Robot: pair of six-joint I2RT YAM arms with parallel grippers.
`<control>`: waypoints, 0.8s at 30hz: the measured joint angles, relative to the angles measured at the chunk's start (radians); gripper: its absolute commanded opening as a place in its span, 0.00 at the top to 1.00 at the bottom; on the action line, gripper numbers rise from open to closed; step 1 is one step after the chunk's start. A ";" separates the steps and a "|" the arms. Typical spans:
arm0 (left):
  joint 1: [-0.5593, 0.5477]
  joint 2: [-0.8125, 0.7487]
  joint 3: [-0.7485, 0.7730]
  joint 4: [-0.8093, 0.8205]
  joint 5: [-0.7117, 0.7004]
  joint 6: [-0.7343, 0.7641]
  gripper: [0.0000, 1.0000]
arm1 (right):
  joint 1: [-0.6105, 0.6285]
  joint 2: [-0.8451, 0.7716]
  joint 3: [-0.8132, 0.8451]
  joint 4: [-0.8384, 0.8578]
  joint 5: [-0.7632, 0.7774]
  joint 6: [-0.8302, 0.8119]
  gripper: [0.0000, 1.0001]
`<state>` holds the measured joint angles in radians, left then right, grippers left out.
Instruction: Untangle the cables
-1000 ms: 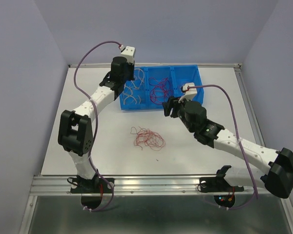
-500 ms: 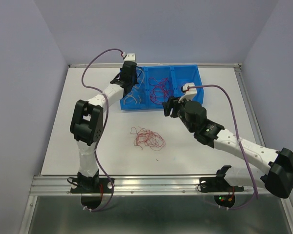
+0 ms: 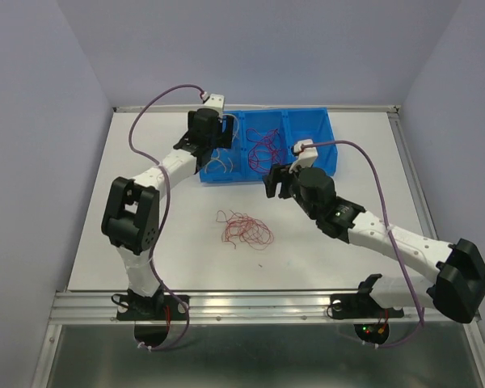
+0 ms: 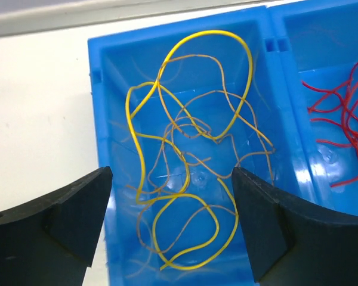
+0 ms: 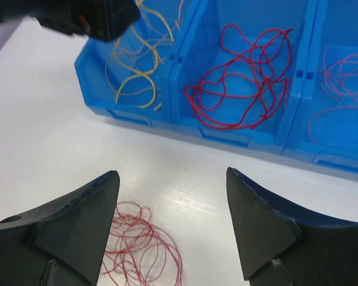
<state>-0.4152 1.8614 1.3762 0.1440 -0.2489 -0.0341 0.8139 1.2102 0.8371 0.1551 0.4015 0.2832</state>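
From above we see the left gripper [image 3: 217, 144] over the blue bin [image 3: 327, 129], the right gripper [image 3: 273, 183] near the red cable tangle [image 3: 244, 229] on the table [image 3: 145, 202]. Left wrist: jaws open above yellow cables [image 4: 194, 134] in a compartment. Right wrist: jaws open, empty.

Robotics lab cell, plain lavender walls [image 3: 259, 48], white table [image 3: 194, 259], aluminium rail [image 3: 259, 305]
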 measured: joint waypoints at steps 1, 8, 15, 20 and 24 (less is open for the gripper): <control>0.000 -0.036 -0.016 -0.001 0.010 0.026 0.04 | 0.000 0.009 0.000 -0.008 -0.009 0.000 0.23; -0.002 -0.306 -0.111 -0.002 0.109 0.179 0.01 | 0.000 0.012 0.000 -0.066 -0.048 -0.004 0.22; -0.085 -0.637 -0.319 -0.148 0.492 0.497 0.04 | 0.000 -0.037 0.000 -0.085 -0.035 -0.011 0.22; -0.233 -0.819 -0.599 -0.306 0.707 0.780 0.02 | 0.000 -0.071 0.000 -0.089 0.004 -0.016 0.22; -0.240 -0.850 -0.642 -0.399 0.789 0.890 0.06 | 0.000 -0.085 0.000 -0.089 0.027 -0.018 0.22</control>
<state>-0.6548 1.0111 0.7345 -0.2554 0.5400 0.8555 0.8139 1.1252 0.8371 0.0662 0.4282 0.2653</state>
